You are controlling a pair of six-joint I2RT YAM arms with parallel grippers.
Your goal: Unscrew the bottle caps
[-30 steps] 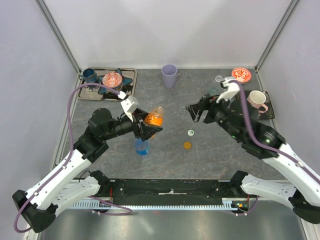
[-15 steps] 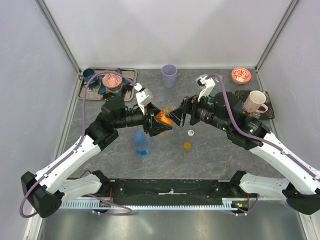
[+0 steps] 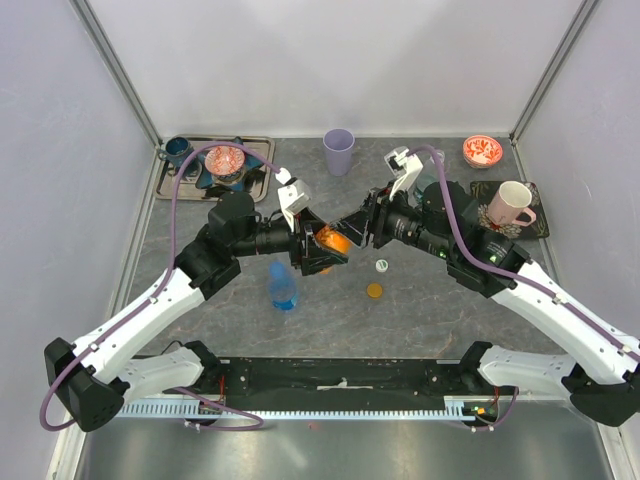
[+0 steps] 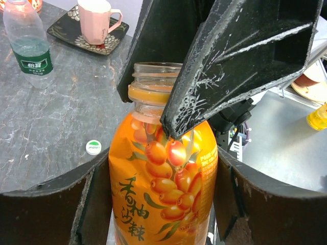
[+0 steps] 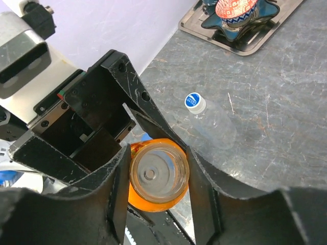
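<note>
Mid-frame, left gripper (image 3: 322, 250) clamps orange bottle (image 4: 163, 189) aloft, right gripper (image 5: 157, 176) pinching its bare neck, orange cap (image 3: 374, 290) on table (image 3: 440, 310) lower right: apparently uncapped; next, park it, fetch a capped bottle.

We see the orange bottle (image 4: 163, 199), mouth open, gripped at its body by our left gripper (image 4: 162, 171), while the dark fingers (image 4: 225, 61) of the right gripper (image 4: 171, 66) sit on either side of its neck, and a white-and-green cap (image 4: 93, 147) lies on the grey table (image 4: 56, 112) behind.
</note>
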